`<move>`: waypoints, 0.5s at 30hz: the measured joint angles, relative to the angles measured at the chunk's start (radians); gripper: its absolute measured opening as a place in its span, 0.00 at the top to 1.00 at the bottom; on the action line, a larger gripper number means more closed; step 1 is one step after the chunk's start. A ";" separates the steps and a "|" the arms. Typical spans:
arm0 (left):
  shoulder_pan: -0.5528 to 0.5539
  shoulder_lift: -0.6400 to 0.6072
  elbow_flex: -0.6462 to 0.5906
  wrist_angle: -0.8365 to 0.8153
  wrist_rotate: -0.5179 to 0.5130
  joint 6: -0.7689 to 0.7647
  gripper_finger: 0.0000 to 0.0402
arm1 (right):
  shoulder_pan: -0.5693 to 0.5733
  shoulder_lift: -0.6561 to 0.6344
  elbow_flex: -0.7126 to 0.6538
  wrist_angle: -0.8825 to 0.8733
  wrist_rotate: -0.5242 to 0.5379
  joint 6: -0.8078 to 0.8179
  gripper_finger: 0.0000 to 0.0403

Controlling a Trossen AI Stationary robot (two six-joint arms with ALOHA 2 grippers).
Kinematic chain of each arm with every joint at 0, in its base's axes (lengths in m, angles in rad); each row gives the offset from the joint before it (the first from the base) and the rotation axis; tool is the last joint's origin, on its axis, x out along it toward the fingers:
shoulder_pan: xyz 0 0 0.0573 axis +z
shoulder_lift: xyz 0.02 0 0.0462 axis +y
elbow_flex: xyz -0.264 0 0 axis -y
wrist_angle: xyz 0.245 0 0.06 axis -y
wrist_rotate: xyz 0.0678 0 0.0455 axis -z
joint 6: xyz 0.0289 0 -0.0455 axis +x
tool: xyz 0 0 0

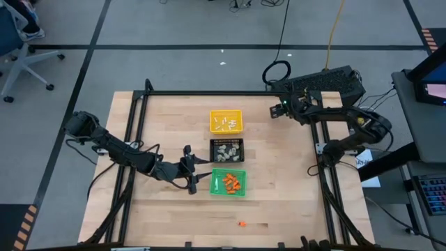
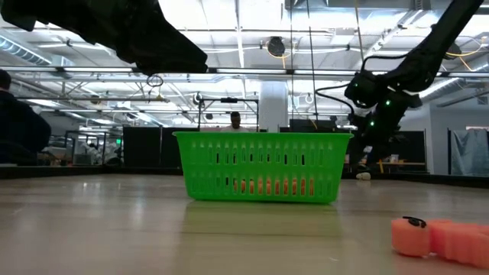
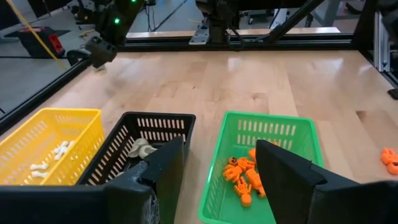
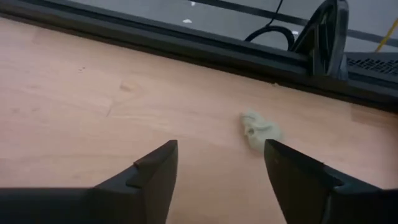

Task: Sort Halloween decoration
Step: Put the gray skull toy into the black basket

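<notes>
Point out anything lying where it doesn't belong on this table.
Two pieces lie loose on the bare wood outside the trays. An orange piece sits near the table's front edge, beyond the green tray that holds the other orange ones. A beige-grey lump lies by the far frame rail, just ahead of the right gripper, whose jaws are open.

This is a robotics lab set in a large industrial hall — the low view looks level across a pale wooden table (image 1: 174,216) to a high ceiling with rows of strip lights (image 2: 229,34), exposed pipes and dark partition screens (image 2: 145,145) at the far side. From above, the table is edged by a black metal frame (image 1: 223,93) and stands on grey floor marked with dark tape lines (image 1: 90,49). Cables (image 1: 282,35) trail off beyond it, an office chair (image 1: 17,52) sits far left, and a monitor (image 1: 428,77) stands at the right — with people (image 2: 19,126) working in the background.
</notes>
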 joint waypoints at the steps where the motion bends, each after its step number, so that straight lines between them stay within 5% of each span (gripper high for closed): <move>1: 0.000 0.000 0.000 0.001 0.000 -0.006 0.50 | -0.006 0.013 0.000 0.011 0.000 -0.002 0.43; 8: 0.000 0.000 0.000 0.001 0.001 -0.024 0.50 | -0.021 0.038 0.002 0.071 0.025 -0.025 0.34; 15: 0.000 0.000 0.000 0.000 0.001 -0.024 0.50 | -0.020 0.038 0.002 0.072 0.080 -0.007 0.36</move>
